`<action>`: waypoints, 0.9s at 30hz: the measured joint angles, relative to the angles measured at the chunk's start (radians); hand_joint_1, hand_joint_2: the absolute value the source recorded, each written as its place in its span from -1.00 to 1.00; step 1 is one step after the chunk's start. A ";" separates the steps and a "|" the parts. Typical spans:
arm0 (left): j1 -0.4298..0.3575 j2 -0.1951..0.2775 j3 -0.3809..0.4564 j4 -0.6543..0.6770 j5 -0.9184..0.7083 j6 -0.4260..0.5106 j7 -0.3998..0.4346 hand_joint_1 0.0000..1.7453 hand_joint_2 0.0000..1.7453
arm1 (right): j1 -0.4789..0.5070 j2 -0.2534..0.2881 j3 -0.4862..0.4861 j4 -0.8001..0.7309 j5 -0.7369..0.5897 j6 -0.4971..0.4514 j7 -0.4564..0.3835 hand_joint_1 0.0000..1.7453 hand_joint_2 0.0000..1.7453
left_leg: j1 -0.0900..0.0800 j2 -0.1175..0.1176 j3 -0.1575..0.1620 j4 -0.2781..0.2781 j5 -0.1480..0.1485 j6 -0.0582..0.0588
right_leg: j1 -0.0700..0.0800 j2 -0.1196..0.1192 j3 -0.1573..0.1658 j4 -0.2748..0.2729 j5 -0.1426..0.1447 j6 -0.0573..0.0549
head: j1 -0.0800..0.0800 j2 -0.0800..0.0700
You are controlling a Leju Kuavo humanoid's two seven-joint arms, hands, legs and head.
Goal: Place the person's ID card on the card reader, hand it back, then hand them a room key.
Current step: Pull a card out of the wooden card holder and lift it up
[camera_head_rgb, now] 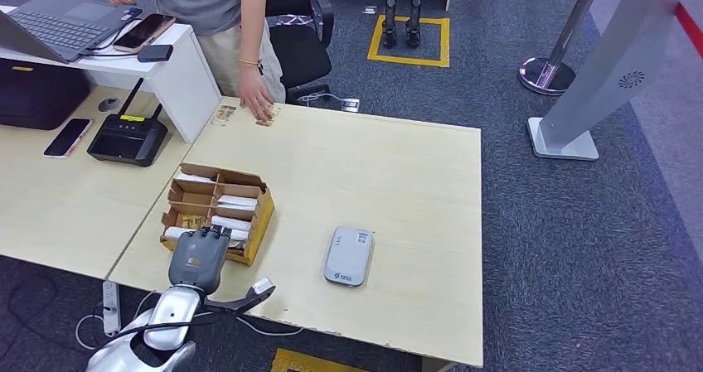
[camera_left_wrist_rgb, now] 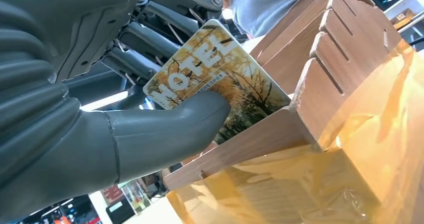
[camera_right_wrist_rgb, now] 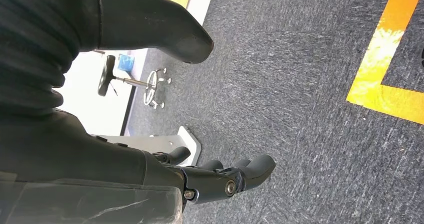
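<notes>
Head view: my left hand (camera_head_rgb: 199,258) is at lower left of frame, fingers down in the near end of the cardboard box (camera_head_rgb: 217,213) of key cards on the desk (camera_head_rgb: 398,181). The card reader (camera_head_rgb: 348,256) sits lower centre, bare on top. The person (camera_head_rgb: 207,7) stands at the upper left, one hand resting on the far desk edge over a small card-like item (camera_head_rgb: 267,120); too small to tell if that's the ID. My read: reader and hand-back steps look finished, and I'm on the room-key step. Left to do: lift the key clear and pass it across.

Left wrist view: the room key (camera_left_wrist_rgb: 220,79) is centre frame, pinched between my thumb (camera_left_wrist_rgb: 170,129) and the darker fingers (camera_left_wrist_rgb: 150,39) behind it. Firm hold, as far as I can judge. Printed face with "HOTEL" is toward the camera. Long axis runs diagonally from upper centre to right of centre; the lettering runs up toward the upper right. Its lower edge is down behind a cardboard divider (camera_left_wrist_rgb: 250,139), so it's not out of the slot yet. Yellowish film over the box wall at lower right.

Right wrist view: my right hand (camera_right_wrist_rgb: 220,179) hangs over grey carpet (camera_right_wrist_rgb: 300,84), thumb upper left, fingers lower centre, spread from the thumb, holding nothing. Yellow floor tape (camera_right_wrist_rgb: 385,69) at the right edge.
</notes>
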 joint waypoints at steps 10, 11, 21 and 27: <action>-0.003 -0.008 0.000 0.004 0.000 0.004 -0.016 1.00 1.00 | -0.001 0.000 0.014 0.000 0.010 0.001 0.004 -1.00 1.00 | 0.000 0.000 0.000 0.000 0.000 0.000 | 0.000 0.000 0.000 0.000 0.000 0.000 | 0.000 0.000; -0.004 -0.009 0.000 0.004 0.000 0.004 -0.018 1.00 1.00 | -0.001 0.000 0.016 0.000 0.011 0.001 0.004 -1.00 1.00 | 0.000 0.000 0.000 0.000 0.000 0.000 | 0.000 0.000 0.000 0.000 0.000 0.000 | 0.000 0.000; -0.052 0.011 -0.034 0.000 0.000 0.036 0.031 1.00 1.00 | -0.006 0.000 0.026 0.000 0.016 0.001 0.001 -1.00 1.00 | 0.000 0.000 0.000 0.000 0.000 0.000 | 0.000 -0.001 0.000 0.000 0.000 0.000 | 0.000 0.000; -0.232 0.137 -0.183 -0.059 -0.001 0.082 0.159 1.00 1.00 | -0.013 0.000 0.042 0.000 0.026 0.003 -0.008 -1.00 1.00 | 0.001 -0.001 0.000 0.000 0.002 -0.001 | 0.000 -0.001 0.000 0.000 0.001 -0.001 | 0.000 0.000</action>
